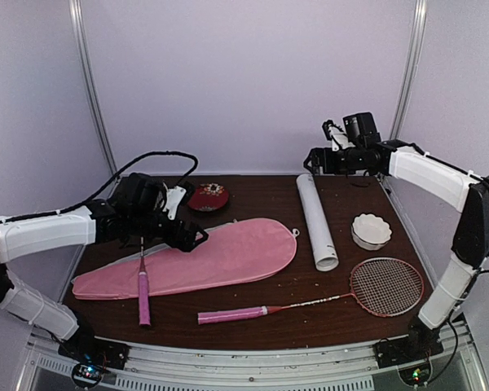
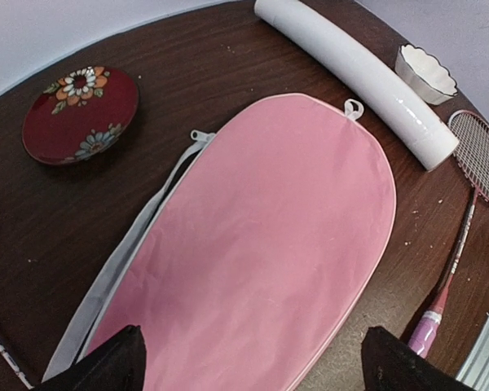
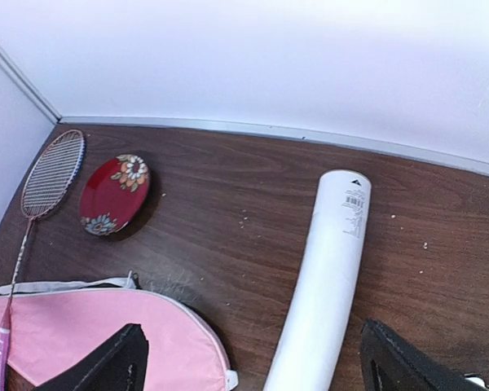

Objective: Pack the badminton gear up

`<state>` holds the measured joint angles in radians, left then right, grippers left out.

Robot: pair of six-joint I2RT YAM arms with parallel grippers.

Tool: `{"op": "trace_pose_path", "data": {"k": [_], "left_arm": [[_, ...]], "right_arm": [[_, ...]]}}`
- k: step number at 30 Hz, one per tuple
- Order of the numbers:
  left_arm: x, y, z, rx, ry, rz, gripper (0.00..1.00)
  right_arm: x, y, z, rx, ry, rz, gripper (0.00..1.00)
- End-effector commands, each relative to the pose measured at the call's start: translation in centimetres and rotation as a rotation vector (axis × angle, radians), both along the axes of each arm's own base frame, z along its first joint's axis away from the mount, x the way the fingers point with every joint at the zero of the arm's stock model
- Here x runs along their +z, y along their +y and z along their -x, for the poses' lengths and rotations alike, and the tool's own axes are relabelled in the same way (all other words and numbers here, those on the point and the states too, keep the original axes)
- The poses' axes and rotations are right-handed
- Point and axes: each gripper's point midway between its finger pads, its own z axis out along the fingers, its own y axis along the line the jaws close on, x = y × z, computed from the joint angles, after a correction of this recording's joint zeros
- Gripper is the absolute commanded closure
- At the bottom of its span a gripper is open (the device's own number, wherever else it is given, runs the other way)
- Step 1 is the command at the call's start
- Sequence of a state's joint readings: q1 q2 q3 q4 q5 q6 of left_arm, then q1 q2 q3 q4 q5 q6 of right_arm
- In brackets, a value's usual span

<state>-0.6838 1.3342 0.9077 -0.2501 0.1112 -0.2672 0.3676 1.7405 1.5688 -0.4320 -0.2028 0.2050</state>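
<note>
Soft, limp and light, by the look of the bag [image 1: 204, 257]: likely to sag and fold when lifted, so best pinched at its white-trimmed edge, not mid-panel. Spread flat directly beneath the left gripper [image 2: 248, 362], wide end pointing away from it.

Thin, light and stiff in the frame, with delicate-looking strings: rackets safest taken by the pink handle. First racket [image 1: 143, 289] just under the left gripper, shaft crossing the bag's narrow end. Second racket [image 1: 310, 306] off to that gripper's right, nearer the bases, well apart from both tools.

Rigid, smooth and round, the tube [image 3: 330, 269]: apt to roll or slip, so better clasped across its width than at the open end. Lying below the right gripper [image 3: 257, 358], stretching away from between its fingers [image 3: 114, 362] in the wrist view.

Small and scalloped, the white bowl: to be nipped gently. Just beside the tube, on the side away from the left gripper.

Left gripper: jaws spread wide, nothing between them, hovering over the bag, well clear of it. Right gripper: likewise wide apart, empty, raised above the tube and touching nothing.

Red dish [image 2: 81, 110] ahead of the left gripper, no part of the gear.
</note>
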Motion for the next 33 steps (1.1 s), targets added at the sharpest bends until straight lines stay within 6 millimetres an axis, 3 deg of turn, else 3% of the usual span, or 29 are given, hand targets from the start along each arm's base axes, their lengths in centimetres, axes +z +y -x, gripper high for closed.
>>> {"op": "trace_pose_path", "data": {"k": [1,8,15,20,24,33], "left_arm": [[-0.6,-0.3,-0.3,0.027,0.040,0.068,0.04],[-3.6,0.3,-0.8,0.017,0.143,0.083,0.02],[-5.4,2.6,-3.1,0.051,0.208,0.044,0.02],[-6.7,3.3,-5.4,0.019,0.238,-0.039,0.02],[-9.5,3.6,-7.4,0.021,0.284,-0.172,0.03],[-12.5,2.9,-10.2,-0.071,0.327,-0.314,0.19]], "right_arm": [[-1.3,2.5,4.0,0.109,-0.007,-0.029,0.09],[-2.1,5.1,10.0,0.222,0.008,-0.110,0.13],[-5.4,5.8,14.0,0.282,0.066,-0.069,0.16],[-7.2,6.1,15.2,0.306,0.098,-0.070,0.18],[-7.8,5.9,15.8,0.312,0.109,-0.057,0.19],[-8.5,5.5,16.6,0.312,0.121,-0.063,0.20]]}}
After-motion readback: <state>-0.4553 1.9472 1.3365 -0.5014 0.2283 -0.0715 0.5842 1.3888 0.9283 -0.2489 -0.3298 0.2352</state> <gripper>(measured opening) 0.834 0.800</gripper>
